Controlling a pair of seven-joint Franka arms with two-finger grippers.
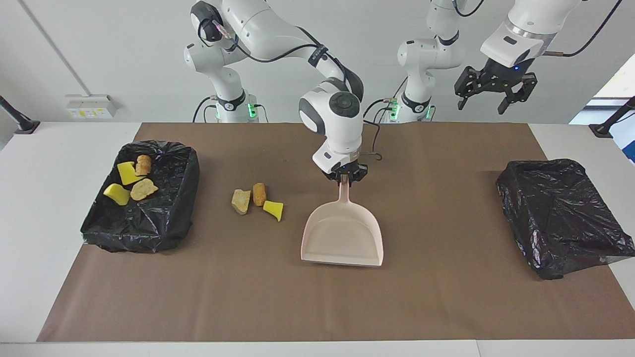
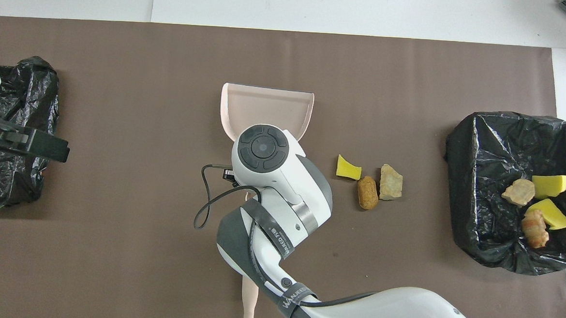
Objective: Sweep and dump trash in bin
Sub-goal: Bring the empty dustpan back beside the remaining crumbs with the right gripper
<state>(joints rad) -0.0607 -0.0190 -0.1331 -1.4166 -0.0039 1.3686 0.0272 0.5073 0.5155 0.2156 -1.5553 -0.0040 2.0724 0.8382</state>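
the right pincer (image 1: 344, 179) is clenched on the end of the handle of the pink dustpan (image 1: 342, 237), which is held just above the brown mat (image 1: 317, 297) at about the middle of the desk (image 1: 59, 148), its open mouth pointing away from the robots. the pan is bare, with no trash in it.

three loose pieces of trash lie on the mat beside the pan, toward the right arm's end of the desk: a yellow sponge chunk (image 1: 274, 209) closest to the pan, an orange-brown bread-like chunk (image 1: 259, 194) touching or just beside it, and a tan chunk (image 1: 240, 201) next to that. four more pieces (image 1: 130, 182) already lie in the black-lined bin (image 1: 163, 218) at the right arm's end. a second black-lined bin (image 1: 560, 218) at the left arm's end shows no trash in it.

the left pincer (image 1: 493, 96) hangs high over the left arm's end of the desk, released and holding nothing; that arm waits. the brush (image 2: 249, 293) lies on the mat near the robots' edge, its handle showing in the overhead view under the right arm, its bristles hidden.

judging by this, the task is about half done and the step in hand is setting the pan for a second load. the pan's mouth does not face the three chunks, so it would need turning or shifting until its lip meets them. then the left arm would have to come down for the brush and push the pieces in before the pan goes to the bin.
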